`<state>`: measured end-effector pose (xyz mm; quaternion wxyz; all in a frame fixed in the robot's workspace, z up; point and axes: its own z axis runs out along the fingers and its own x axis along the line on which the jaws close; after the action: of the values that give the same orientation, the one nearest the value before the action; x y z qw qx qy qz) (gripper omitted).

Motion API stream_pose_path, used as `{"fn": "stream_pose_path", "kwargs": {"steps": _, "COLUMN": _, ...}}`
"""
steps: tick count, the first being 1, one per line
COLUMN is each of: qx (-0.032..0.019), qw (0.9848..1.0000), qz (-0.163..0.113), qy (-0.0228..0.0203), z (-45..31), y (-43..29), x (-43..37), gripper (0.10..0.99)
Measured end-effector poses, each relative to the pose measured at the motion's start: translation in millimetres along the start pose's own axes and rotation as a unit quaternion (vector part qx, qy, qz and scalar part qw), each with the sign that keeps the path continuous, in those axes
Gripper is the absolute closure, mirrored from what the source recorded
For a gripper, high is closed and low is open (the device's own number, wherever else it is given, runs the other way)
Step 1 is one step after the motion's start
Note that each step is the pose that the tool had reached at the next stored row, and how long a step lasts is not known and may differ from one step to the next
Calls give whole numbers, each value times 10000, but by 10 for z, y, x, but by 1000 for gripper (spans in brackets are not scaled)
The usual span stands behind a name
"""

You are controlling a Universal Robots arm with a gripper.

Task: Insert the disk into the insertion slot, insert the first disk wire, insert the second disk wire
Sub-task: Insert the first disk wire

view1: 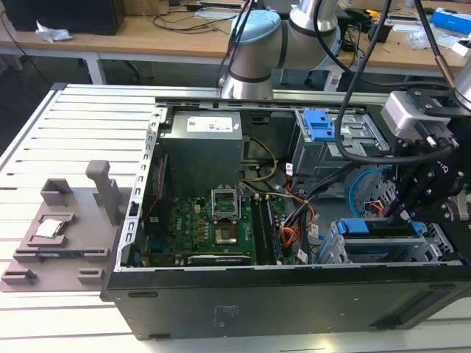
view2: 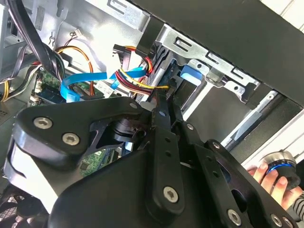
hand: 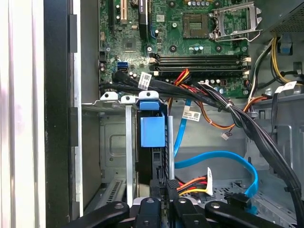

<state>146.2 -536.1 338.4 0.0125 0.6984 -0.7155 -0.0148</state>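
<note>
While the disk [view1: 358, 226] sits in the slot [view1: 333, 247] at the case's [view1: 257, 309] 4 o'clock in the exterior view, gripper [view1: 403, 215] is nearly closed, pinching the red-yellow wire [view2: 138, 80]; blue cable [hand: 216, 156] loops beside.

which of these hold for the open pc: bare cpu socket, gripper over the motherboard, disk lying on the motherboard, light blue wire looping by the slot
1. The CPU socket on the motherboard carries no cooler. True.
2. The gripper hangs over the motherboard. False: it is at the insertion slot, at the exterior view's right.
3. The disk lies on the motherboard. False: its blue carrier sits in the insertion slot.
4. The second disk wire loops beside the insertion slot. True.
</note>
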Motion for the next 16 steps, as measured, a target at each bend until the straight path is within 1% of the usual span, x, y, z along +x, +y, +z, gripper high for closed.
{"fn": "stream_pose_path", "kwargs": {"steps": 8, "qx": 0, "qw": 10000, "qz": 0, "qy": -5, "z": 9, "y": -2, "x": 0, "gripper": 914}}
{"fn": "stream_pose_path", "kwargs": {"steps": 9, "qx": -1, "qw": 10000, "qz": 0, "qy": -4, "z": 8, "y": -2, "x": 0, "gripper": 847}}
{"fn": "stream_pose_path", "kwargs": {"steps": 12, "qx": 0, "qw": 10000, "qz": 0, "qy": -2, "z": 5, "y": -2, "x": 0, "gripper": 847}}
{"fn": "stream_pose_path", "kwargs": {"steps": 15, "qx": -1, "qw": 10000, "qz": 0, "qy": -1, "z": -39, "y": -1, "x": 0, "gripper": 847}}
{"fn": "stream_pose_path", "kwargs": {"steps": 16, "qx": 0, "qw": 10000, "qz": 0, "qy": -1, "z": -67, "y": 0, "x": 0, "gripper": 847}}
